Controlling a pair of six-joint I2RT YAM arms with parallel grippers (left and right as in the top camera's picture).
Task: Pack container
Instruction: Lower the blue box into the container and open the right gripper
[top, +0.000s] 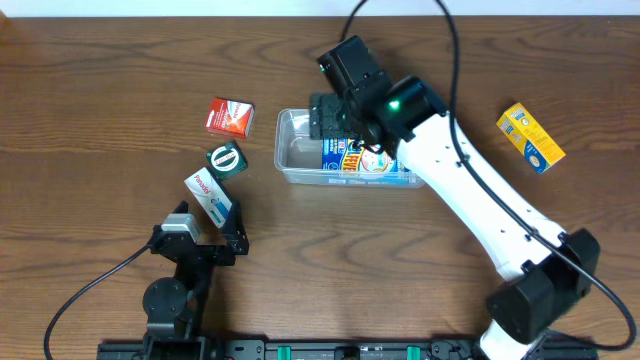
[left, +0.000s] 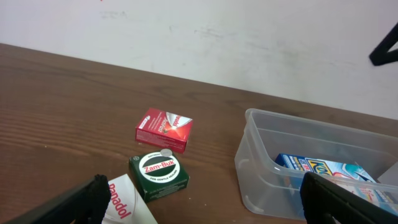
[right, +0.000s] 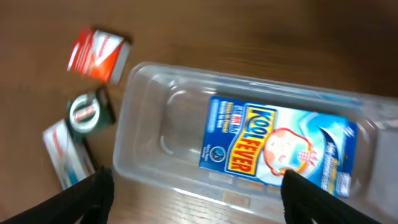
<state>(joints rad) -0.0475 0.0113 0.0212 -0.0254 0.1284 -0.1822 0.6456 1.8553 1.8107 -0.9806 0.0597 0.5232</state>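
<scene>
The clear plastic container (top: 291, 150) sits at the table's middle. A blue Kool Fever box (top: 362, 163) lies flat in its right part; its left part holds nothing. My right gripper (top: 330, 118) hovers over the container, open and empty. In the right wrist view its fingers (right: 199, 196) spread wide above the container's near wall (right: 149, 168), with the blue box (right: 280, 143) below. My left gripper (top: 207, 238) is held above the table at the front left, open and empty. In the left wrist view (left: 202, 199) it faces the container (left: 261, 162).
A red box (top: 229, 116), a green Zam-Buk box (top: 226, 160) and a white Panadol box (top: 209, 195) lie left of the container, the Panadol box right in front of my left gripper. A yellow box (top: 530, 137) lies far right.
</scene>
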